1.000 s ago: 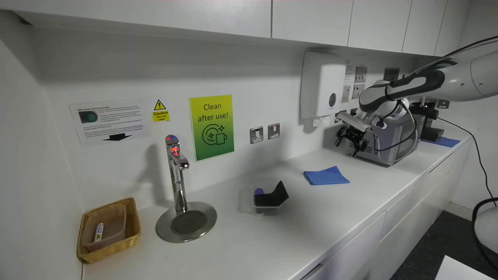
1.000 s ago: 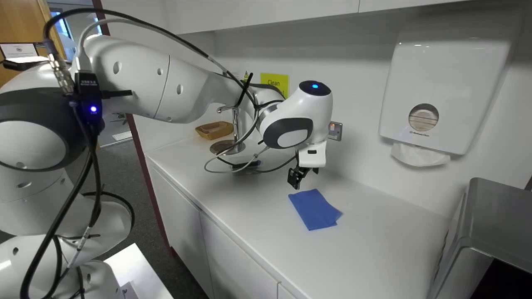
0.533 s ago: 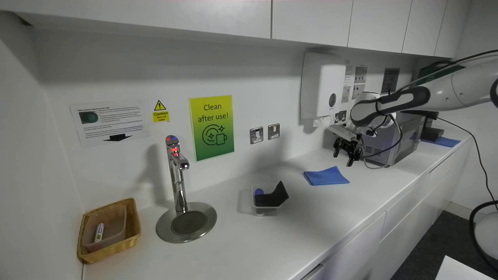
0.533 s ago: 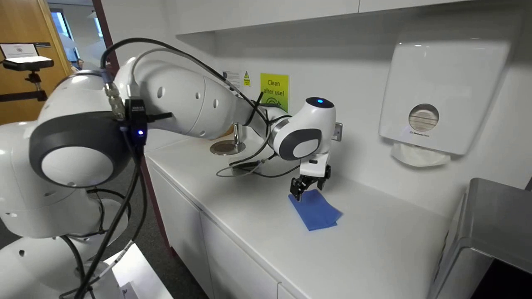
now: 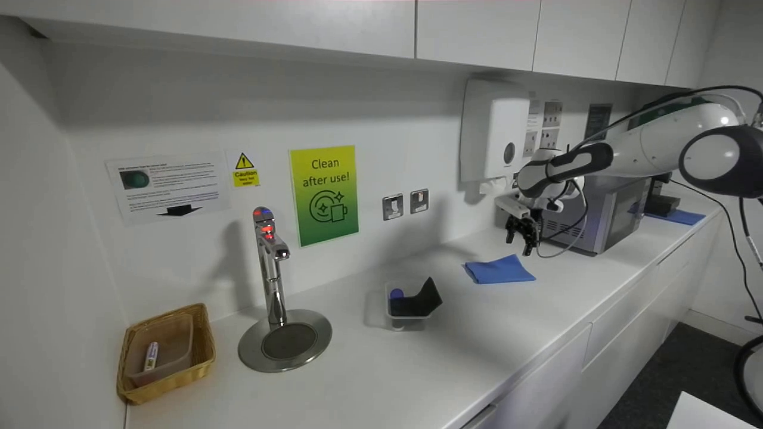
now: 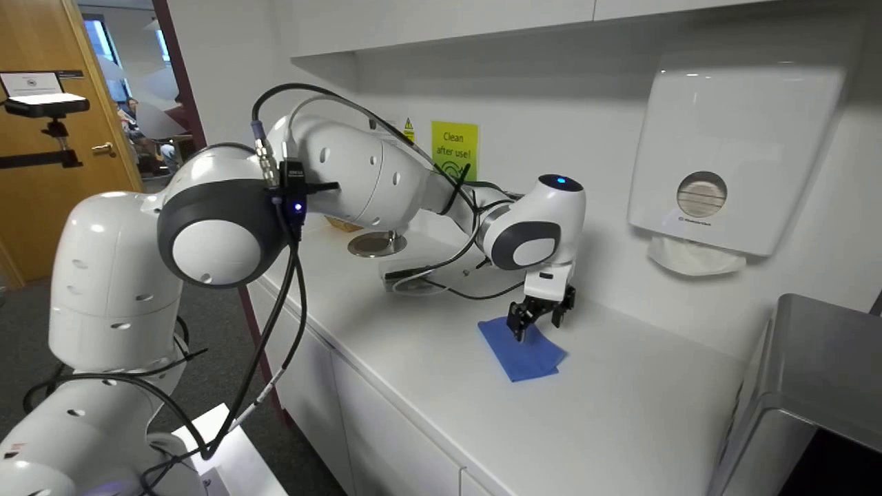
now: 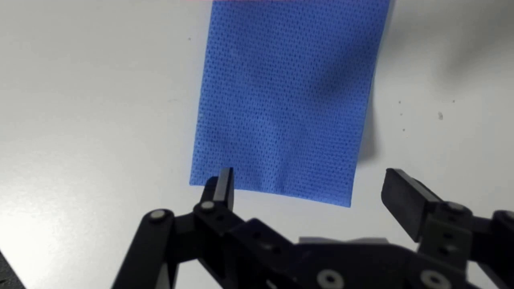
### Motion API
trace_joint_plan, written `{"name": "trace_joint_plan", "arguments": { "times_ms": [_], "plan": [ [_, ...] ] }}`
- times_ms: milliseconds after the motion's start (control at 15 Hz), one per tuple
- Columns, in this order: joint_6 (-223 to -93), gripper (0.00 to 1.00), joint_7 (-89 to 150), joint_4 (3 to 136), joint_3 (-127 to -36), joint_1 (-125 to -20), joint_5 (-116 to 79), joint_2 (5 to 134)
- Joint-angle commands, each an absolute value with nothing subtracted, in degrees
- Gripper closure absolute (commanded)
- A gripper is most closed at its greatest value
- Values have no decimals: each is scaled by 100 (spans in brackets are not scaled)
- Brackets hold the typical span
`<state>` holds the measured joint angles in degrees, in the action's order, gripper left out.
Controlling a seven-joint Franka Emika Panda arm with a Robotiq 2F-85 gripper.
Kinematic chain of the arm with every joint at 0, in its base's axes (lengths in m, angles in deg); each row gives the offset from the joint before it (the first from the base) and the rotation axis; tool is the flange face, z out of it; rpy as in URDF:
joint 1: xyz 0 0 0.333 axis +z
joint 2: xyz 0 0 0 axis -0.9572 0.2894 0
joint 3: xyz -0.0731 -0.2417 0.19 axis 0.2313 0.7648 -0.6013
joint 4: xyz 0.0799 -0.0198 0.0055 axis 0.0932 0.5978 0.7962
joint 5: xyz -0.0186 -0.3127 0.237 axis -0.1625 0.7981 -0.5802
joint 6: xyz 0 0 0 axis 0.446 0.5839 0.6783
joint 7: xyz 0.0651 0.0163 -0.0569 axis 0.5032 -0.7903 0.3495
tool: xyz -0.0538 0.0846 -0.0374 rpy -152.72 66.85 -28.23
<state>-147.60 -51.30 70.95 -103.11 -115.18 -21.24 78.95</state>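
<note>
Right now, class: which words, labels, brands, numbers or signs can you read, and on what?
"Clean after use!": green-yellow poster.
"Caution", beneath a "!" triangle: yellow sticker; its smaller words are blurred.
Too small or blurred to read: white notice with a black arrow, paper dispenser, small notice beside it, labelled stick in the basket, sheet by the door.
</note>
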Motion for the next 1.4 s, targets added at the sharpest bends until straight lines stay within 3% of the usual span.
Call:
{"name": "trace_joint_plan", "arguments": {
  "times_ms": [0,267,667,733,867,1333],
  "plan": [
    [-14381,0,-4833,6365,-8957,-10302,-2670,8242],
    [-14246,0,-4568,6276,-8199,-9536,-3190,8308],
    [-14246,0,-4434,6344,-7779,-8976,-3261,8295],
    [-14217,25,-4435,6321,-7741,-8929,-3244,8322],
    [-14173,32,-4447,6300,-7677,-8857,-3232,8377],
    [-13952,84,-4515,6216,-7564,-8736,-3172,8616]
  ]
}}
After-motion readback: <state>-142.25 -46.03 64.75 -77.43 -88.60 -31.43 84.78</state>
